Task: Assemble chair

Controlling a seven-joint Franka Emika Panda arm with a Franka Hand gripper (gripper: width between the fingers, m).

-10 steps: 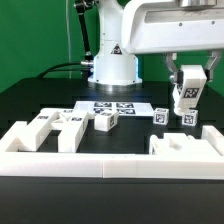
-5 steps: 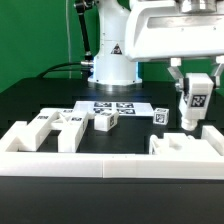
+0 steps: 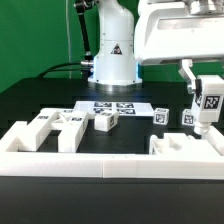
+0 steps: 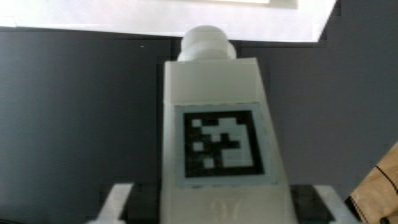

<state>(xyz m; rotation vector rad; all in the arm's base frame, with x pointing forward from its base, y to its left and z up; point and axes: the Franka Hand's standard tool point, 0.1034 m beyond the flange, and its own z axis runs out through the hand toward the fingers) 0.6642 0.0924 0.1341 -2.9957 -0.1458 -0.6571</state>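
One square white chair leg (image 3: 209, 102) (image 4: 217, 120), tagged, sits clamped in the closed pincer (image 3: 203, 84) at the exterior view's right, over the black tabletop (image 3: 40, 95). Other chair parts (image 3: 70, 124) lie near the marker board (image 3: 112, 104)

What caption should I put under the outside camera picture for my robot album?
Robot gripper holding a tagged white chair leg, with other chair parts lying on the black table.
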